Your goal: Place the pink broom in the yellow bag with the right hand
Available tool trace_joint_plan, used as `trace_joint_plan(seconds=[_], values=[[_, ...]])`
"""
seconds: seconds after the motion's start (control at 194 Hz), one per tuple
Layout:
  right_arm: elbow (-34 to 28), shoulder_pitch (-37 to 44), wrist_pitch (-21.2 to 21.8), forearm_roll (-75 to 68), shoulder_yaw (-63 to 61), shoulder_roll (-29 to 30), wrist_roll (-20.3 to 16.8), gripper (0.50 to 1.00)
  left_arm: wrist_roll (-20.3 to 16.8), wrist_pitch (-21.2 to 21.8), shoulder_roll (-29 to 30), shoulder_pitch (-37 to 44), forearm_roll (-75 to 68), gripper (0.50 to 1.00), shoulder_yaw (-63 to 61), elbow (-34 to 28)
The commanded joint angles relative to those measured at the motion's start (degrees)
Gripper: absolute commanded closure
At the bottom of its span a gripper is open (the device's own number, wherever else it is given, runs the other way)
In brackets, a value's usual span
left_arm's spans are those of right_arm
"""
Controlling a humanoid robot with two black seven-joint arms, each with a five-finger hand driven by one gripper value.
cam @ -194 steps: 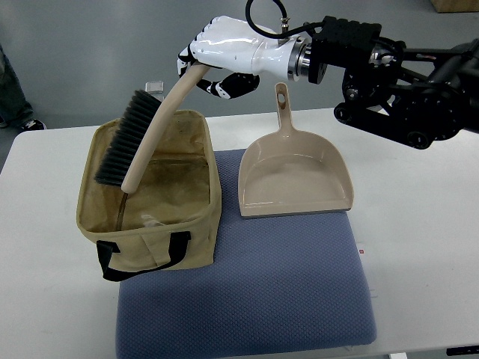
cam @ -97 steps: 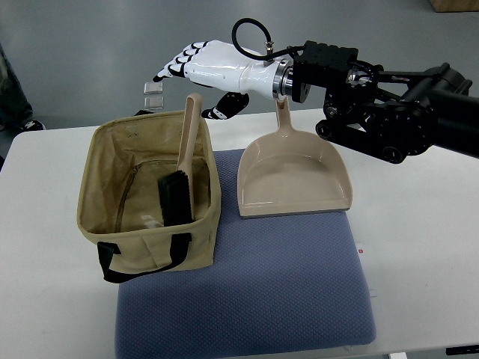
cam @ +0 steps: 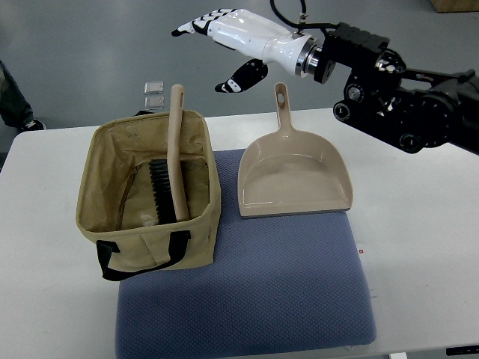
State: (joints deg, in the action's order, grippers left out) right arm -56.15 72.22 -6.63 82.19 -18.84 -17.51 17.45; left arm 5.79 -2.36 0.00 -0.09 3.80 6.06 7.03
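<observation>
With the pale pink curved-handled broom (cam: 174, 161) resting bristles-down inside the open tan-yellow fabric bag (cam: 198, 239) near the table's left edge, the white right hand (cam: 224, 34) hovers above the table's far edge, fingers spread, empty; placing looks done, only retreat remains

I work in what looks like a robotics lab or test room: a plain white counter (cam: 419, 247) on a bare grey floor (cam: 82, 37), a blue mat (cam: 247, 299) laid out as a work area, and my black arm (cam: 404, 112) with exposed cabling reaching in
</observation>
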Motion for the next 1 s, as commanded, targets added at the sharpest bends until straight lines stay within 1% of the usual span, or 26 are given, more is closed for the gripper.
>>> trace_joint_plan(seconds=[0.0, 0.067, 0.134, 0.304, 0.397, 0.505, 0.624, 0.716, 0.763, 0.804, 0.948, 0.995], values=[[-0.01, -2.17, 2.33, -7.39, -4.98, -2.53, -0.66, 0.621, 0.02, 0.07, 0.0, 0.01, -0.02, 0.5, 0.0, 0.0], [-0.01, -4.45, 3.91, -14.77, -9.11, -3.67, -2.77, 0.621, 0.02, -0.01, 0.0, 0.01, -0.02, 0.5, 0.0, 0.0], [-0.01, -6.47, 4.87, -21.45, -11.84, -5.08, -4.09, 0.621, 0.02, 0.07, 0.0, 0.01, -0.02, 0.5, 0.0, 0.0], [-0.1, -10.61, 4.88, -39.03, -16.76, -7.89, -4.09, 0.621, 0.02, -0.01, 0.0, 0.01, -0.02, 0.5, 0.0, 0.0], [-0.09, -14.38, 4.79, -49.39, -19.92, -8.42, -3.92, 0.619, 0.02, -0.01, 0.0, 0.01, -0.02, 0.5, 0.0, 0.0], [-0.1, -19.83, 4.7, -57.04, -24.93, -8.25, -3.04, 0.619, 0.02, -0.01, 0.0, 0.01, 0.07, 0.5, 0.0, 0.0], [-0.01, -26.25, 4.61, -61.0, -31.35, -6.23, -2.33, 0.619, 0.02, -0.01, 0.0, 0.01, -0.02, 0.5, 0.0, 0.0], [-0.01, -29.68, 4.52, -62.41, -34.95, -4.38, -2.16, 0.617, 0.02, -0.01, 0.0, 0.01, -0.02, 0.5, 0.0, 0.0], [-0.01, -31.7, 4.61, -63.03, -37.32, -3.24, -1.89, 0.603, 0.02, -0.01, 0.0, 0.01, 0.07, 0.5, 0.0, 0.0], [-0.01, -32.76, 4.7, -63.12, -38.82, -2.71, -1.89, 0.603, 0.02, -0.01, 0.0, 0.01, -0.02, 0.5, 0.0, 0.0], [-0.01, -36.62, 4.88, -63.12, -43.83, 0.28, -1.89, 0.577, 0.02, -0.01, 0.0, 0.01, -0.02, 0.5, 0.0, 0.0], [-0.01, -37.33, 4.88, -63.12, -44.53, 0.72, -1.89, 0.576, 0.02, -0.01, 0.0, 0.01, 0.07, 0.5, 0.0, 0.0]])
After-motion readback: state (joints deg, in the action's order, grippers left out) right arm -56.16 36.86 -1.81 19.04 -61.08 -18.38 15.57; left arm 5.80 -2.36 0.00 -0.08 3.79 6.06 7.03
